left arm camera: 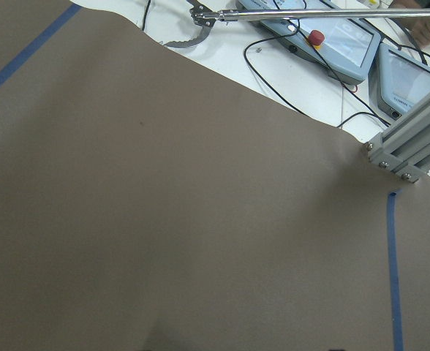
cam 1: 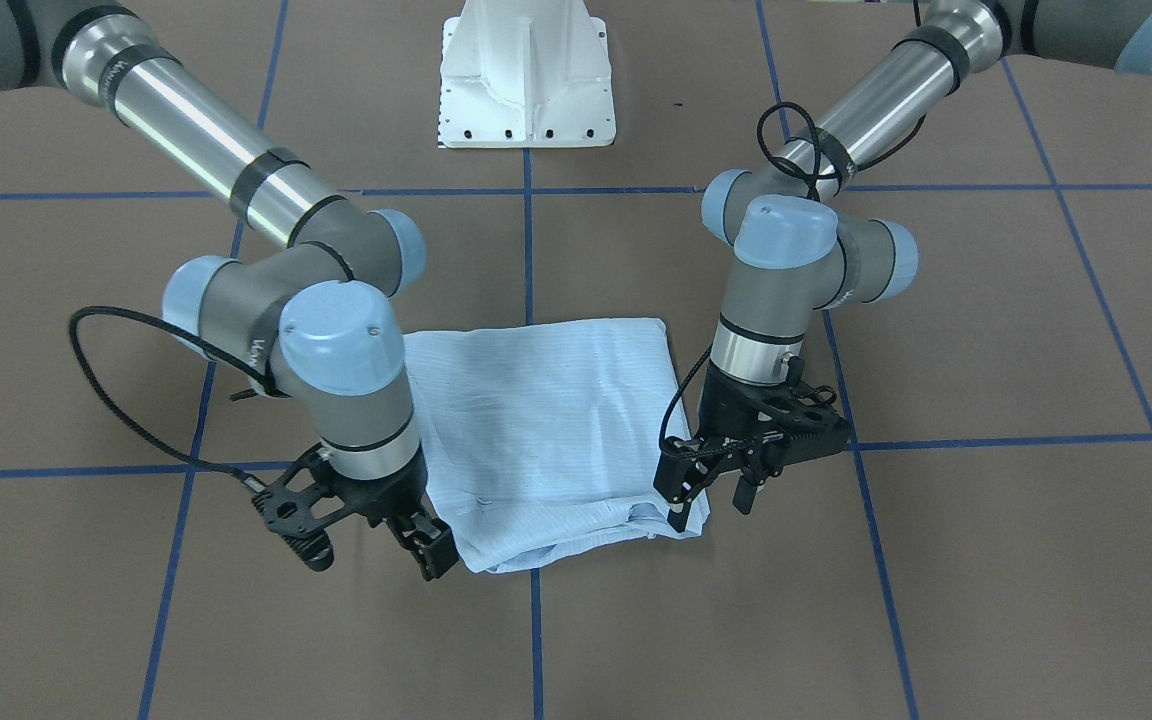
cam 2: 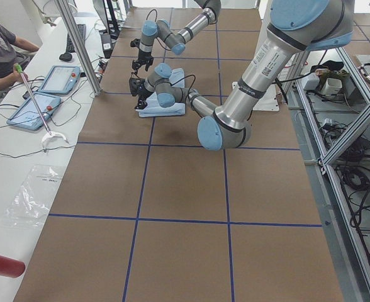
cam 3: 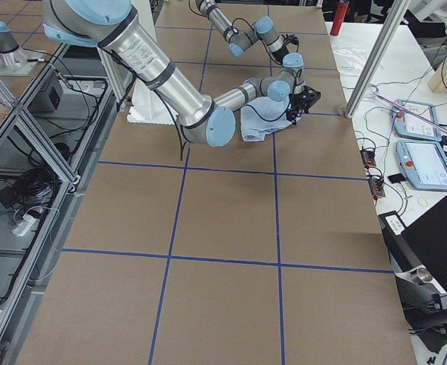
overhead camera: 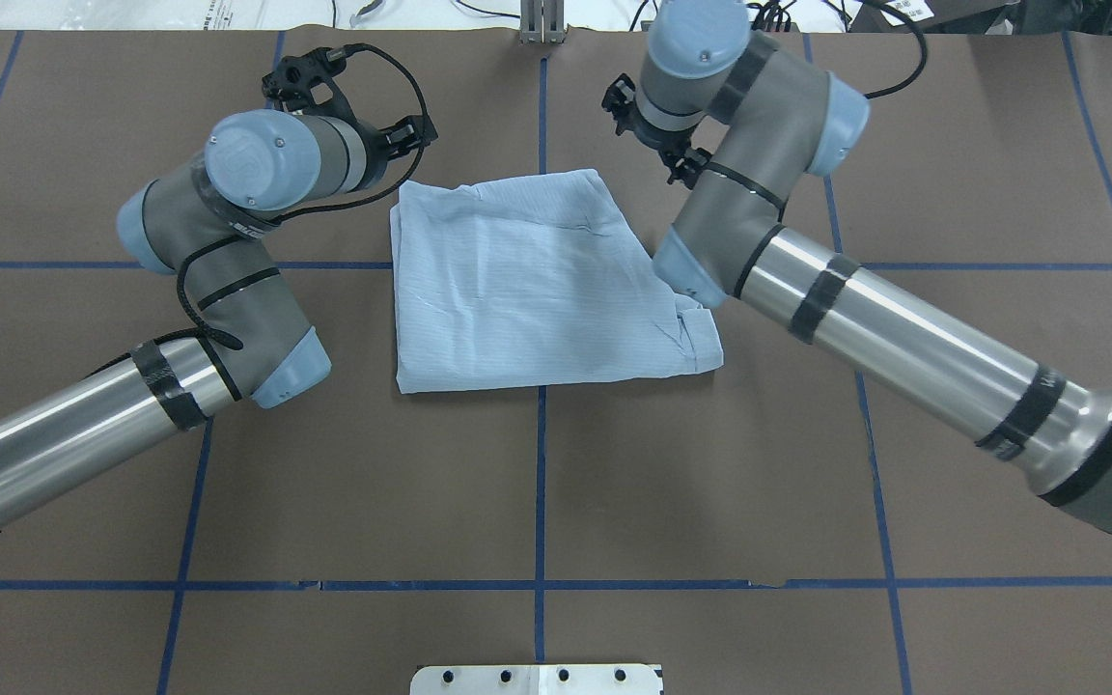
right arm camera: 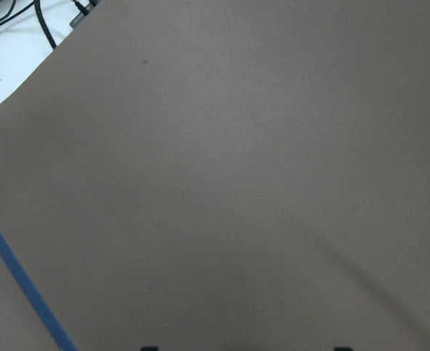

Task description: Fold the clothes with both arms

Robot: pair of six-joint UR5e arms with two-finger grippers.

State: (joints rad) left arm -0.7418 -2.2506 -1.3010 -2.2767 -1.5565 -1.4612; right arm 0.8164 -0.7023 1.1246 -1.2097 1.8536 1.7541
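Thin pale-blue striped shirt (cam 1: pixel 546 430): folded to a rough square, flat at the middle of the brown paper-covered worktop (cam 1: pixel 986 580). Left black two-finger tool (cam 1: pixel 711 508) and right black two-finger tool (cam 1: pixel 378 560): jaws wide, empty, flanking the corners farthest from the robot, drawing away from the cloth. Left tool clear of cloth; wrist views show bare worktop only

I log one pale-blue finely striped shirt (cam 1: pixel 546 420), folded to a rough square, lying flat, left gripper (cam 1: pixel 710 512) and right gripper (cam 1: pixel 376 562) just beside its two far corners, both spread wide
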